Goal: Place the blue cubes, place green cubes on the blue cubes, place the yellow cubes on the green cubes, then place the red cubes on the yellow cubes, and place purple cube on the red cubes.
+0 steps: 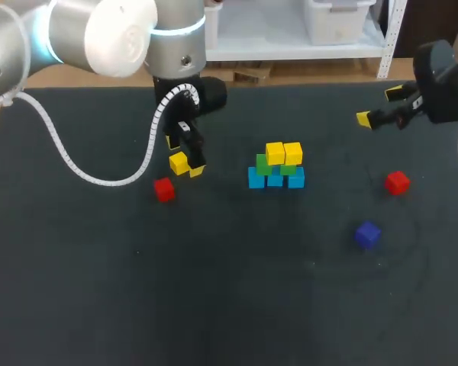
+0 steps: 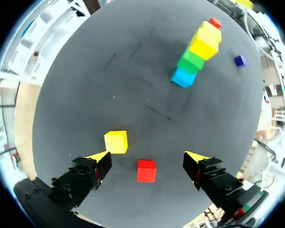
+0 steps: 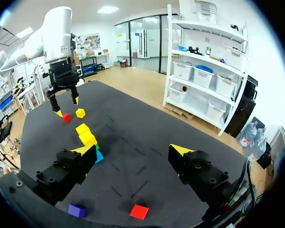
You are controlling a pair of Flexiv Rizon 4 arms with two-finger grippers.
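A stack stands mid-table: blue cubes (image 1: pixel 275 180) at the bottom, green cubes (image 1: pixel 264 164) on them, and two yellow cubes (image 1: pixel 283 152) on top. My left gripper (image 1: pixel 184 157) hangs open left of the stack. In its wrist view the left gripper (image 2: pixel 147 156) has a red cube (image 2: pixel 146 171) below the gap between its fingers. A loose yellow cube (image 2: pixel 116 142) lies just ahead of one fingertip. My right gripper (image 1: pixel 378 105) is open and empty at the far right, raised. A second red cube (image 1: pixel 397 182) and a purple cube (image 1: pixel 367 234) lie on the right.
The dark table mat (image 1: pixel 214 305) is bare toward the front. A white cable (image 1: pixel 84 171) from my left arm loops over the left side. Under the right gripper (image 3: pixel 133 150) lie the red cube (image 3: pixel 139 211) and the purple cube (image 3: pixel 77 210).
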